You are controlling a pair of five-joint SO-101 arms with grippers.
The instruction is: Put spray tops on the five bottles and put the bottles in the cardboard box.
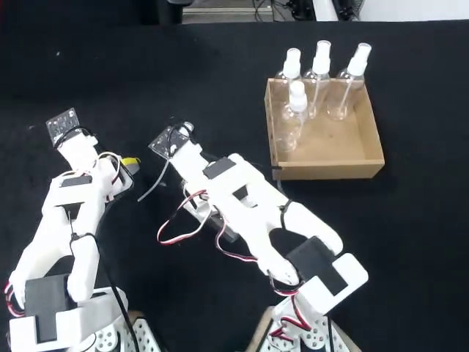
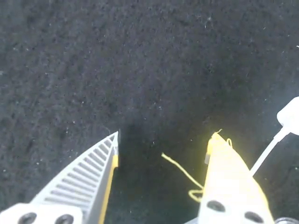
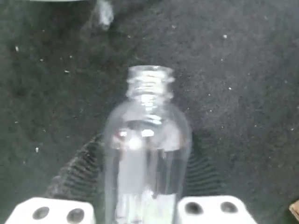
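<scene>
Bottle (image 3: pixel 147 116), clear, uncapped: is sitting between the fingers of the right claw (image 3: pixel 145 142), its threaded neck pointing away from the wrist. Whether it is resting on the cloth (image 1: pixel 381 242) or hanging above it cannot be told.

Right claw: is clamping on the bottle, a dark ribbed finger (image 3: pixel 77 168) pressing against each side. In the high view this arm is lying across the middle of the table, its claw end pointing toward the far side.

Capped bottles (image 1: pixel 320 73), four, clear, each wearing a white sprayer: are standing upright in the box (image 1: pixel 330 170). Three are lining the far wall; the fourth is standing just in front of the one nearest the arms' side.

Box, brown cardboard, open on top: is sitting on the cloth near the right arm, apart from both claws.

Left claw (image 2: pixel 166 140): is hanging with fingers apart over bare cloth, gripping nothing. A yellow thread (image 2: pixel 184 175) is trailing from its yellow finger (image 2: pixel 231 177).

Spray top (image 2: pixel 290 116), white, loose: is lying on the cloth just beside the yellow finger, its thin tube (image 2: pixel 266 154) slanting down past that finger, between the two arms.
</scene>
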